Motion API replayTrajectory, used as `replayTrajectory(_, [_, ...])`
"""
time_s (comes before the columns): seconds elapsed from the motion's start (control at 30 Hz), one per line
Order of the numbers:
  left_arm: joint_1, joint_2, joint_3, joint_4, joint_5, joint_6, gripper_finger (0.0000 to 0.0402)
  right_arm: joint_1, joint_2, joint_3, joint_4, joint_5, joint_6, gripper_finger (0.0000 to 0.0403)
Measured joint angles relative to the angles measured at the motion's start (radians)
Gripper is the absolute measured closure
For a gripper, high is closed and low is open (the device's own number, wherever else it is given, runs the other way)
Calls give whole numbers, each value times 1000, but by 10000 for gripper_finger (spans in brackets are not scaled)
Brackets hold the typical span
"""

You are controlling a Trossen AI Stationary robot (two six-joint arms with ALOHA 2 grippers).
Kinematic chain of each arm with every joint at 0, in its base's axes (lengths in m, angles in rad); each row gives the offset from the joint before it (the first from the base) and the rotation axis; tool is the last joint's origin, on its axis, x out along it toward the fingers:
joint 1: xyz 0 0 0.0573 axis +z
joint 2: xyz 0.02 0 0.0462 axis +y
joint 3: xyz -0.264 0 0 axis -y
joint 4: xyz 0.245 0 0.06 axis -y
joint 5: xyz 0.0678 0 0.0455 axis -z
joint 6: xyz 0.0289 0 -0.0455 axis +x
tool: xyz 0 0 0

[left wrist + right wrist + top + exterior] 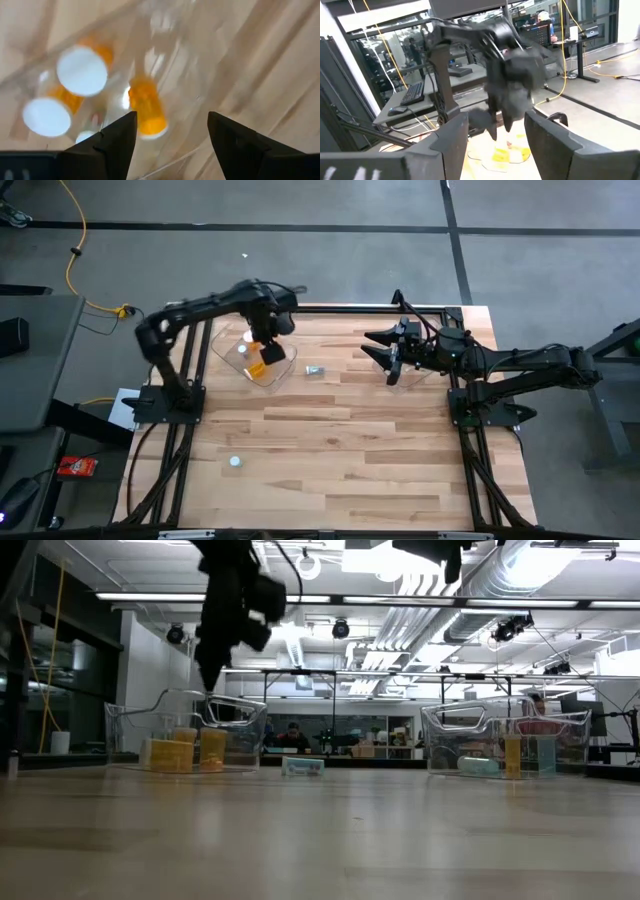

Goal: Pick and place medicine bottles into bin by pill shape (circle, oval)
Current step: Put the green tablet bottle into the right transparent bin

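Note:
My left gripper [262,348] [172,132] hangs open above the left clear bin [228,350] [130,730], pointing down with nothing between its fingers. Inside that bin, two orange medicine bottles stand upright with white caps [82,70] [46,116]. A third orange bottle [146,107] lies on its side on the bin floor. A pale bottle [314,370] [302,767] lies on the table between the bins. Another pale bottle [235,462] sits nearer the front left. My right gripper [378,352] [495,145] waits open and level above the right bin [440,735].
The right clear bin holds an orange bottle [512,755] and two pale ones [478,766]. Both bins stand along the table's far edge. Bare wood [350,450] spreads across the middle and front. A person sits in the room beyond the table.

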Motion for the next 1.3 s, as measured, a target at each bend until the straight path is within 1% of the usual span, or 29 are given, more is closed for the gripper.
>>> replayTrajectory(0.07, [-2, -70, 4, 52, 36, -32, 169, 0, 0, 0, -3, 0, 0, 214])
replayTrajectory(0.13, [-9, -159, -4, 149, 81, -73, 169, 0, 0, 0, -3, 0, 0, 214])
replayTrajectory(0.2, [-21, -258, -32, 288, 118, -129, 169, 0, 0, 0, -3, -1, 1, 214])
replayTrajectory(0.27, [-42, -361, -80, 460, 137, -181, 169, 0, 0, 0, -3, -1, 6, 214])
replayTrajectory(0.4, [-106, -565, -230, 812, 136, -238, 170, 0, 0, 0, -3, -2, 7, 214])
replayTrajectory(0.47, [-144, -656, -324, 978, 124, -277, 170, 0, 0, 0, -3, -2, 7, 214])
replayTrajectory(0.53, [-189, -737, -422, 1112, 82, -316, 170, 0, 0, 0, -2, -2, 7, 214])
replayTrajectory(0.67, [-283, -865, -609, 1298, -25, -341, 170, 0, 0, 0, -2, -2, 0, 214])
replayTrajectory(0.77, [-344, -924, -733, 1435, -92, -361, 170, 0, 0, 0, -2, -2, -3, 214])
replayTrajectory(0.9, [-385, -957, -836, 1596, -108, -364, 170, 0, 0, 0, -2, -3, -2, 214])
replayTrajectory(0.97, [-393, -961, -848, 1619, -108, -364, 170, 0, 0, 0, -2, -3, 0, 214])
replayTrajectory(1.3, [-394, -960, -848, 1619, -108, -364, 170, 0, 0, 0, -2, -8, 0, 214])
